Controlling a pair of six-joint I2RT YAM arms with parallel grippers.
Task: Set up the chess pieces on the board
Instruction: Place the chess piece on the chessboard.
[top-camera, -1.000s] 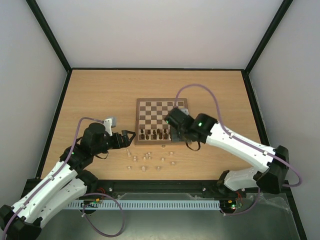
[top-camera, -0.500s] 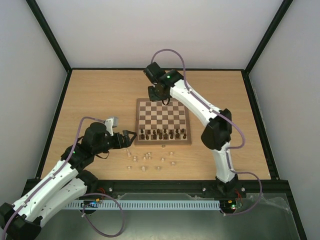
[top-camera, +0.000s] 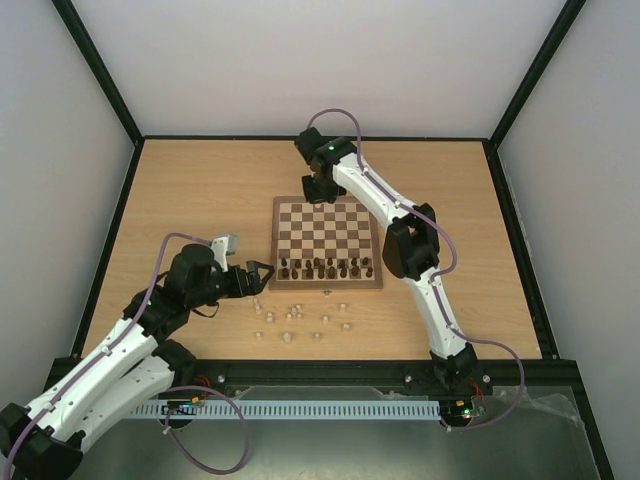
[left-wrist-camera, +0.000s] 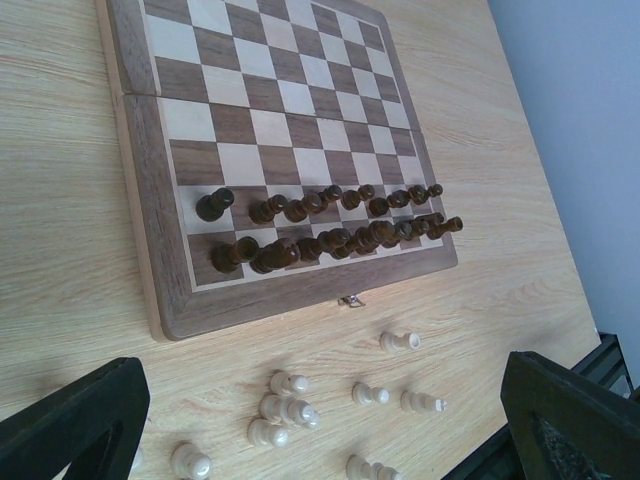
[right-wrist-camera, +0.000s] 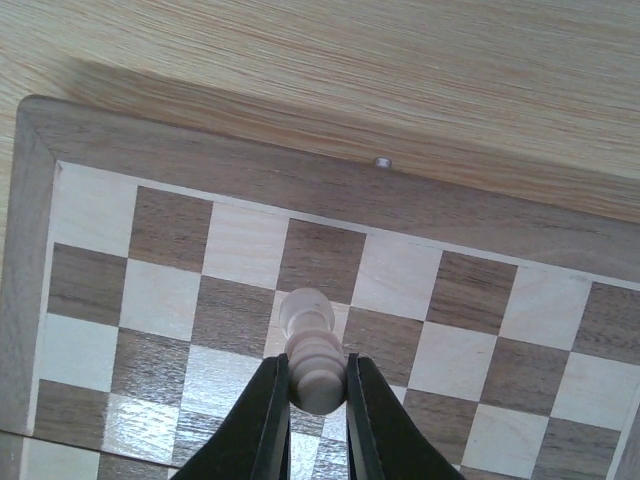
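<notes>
Grips one pale piece (right-wrist-camera: 308, 340) tight in the right gripper (right-wrist-camera: 315, 378), over the far rows of the board (top-camera: 325, 225). Holds the left gripper (top-camera: 258, 277) wide and empty beside the board's near-left corner. Has the other pale pieces (top-camera: 300, 318) scattered on the table (top-camera: 200, 190) just before the board, dark pieces (top-camera: 325, 267) on its two near rows.
</notes>
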